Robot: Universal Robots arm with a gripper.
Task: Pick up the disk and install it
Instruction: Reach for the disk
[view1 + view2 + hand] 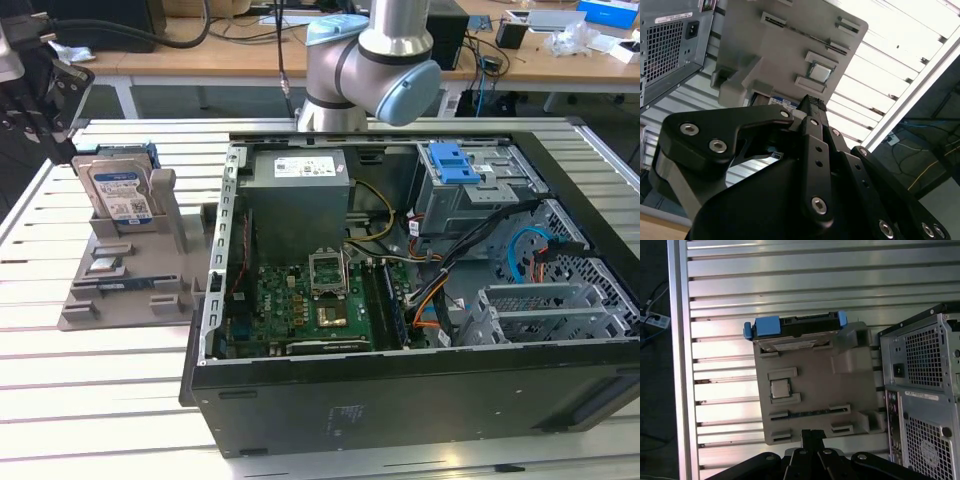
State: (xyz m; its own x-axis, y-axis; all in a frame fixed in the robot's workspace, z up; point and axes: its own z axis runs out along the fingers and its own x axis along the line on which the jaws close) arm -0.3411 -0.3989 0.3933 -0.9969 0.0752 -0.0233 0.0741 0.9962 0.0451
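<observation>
Your gripper [812, 433], closed on nothing, hovers near the grey stand [812, 367] holding the disk [795, 330]; you're at approach, and grasping likely needs it opened.

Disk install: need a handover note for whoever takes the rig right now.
Tool: shut, holding nothing, hovering by the grey holder, clear of the disk.
Disk: upright in the holder's slot, to the exterior view's left of the open computer case.
Done: nothing; the disk is not yet picked.
Left: the pick and the install, both.
</observation>
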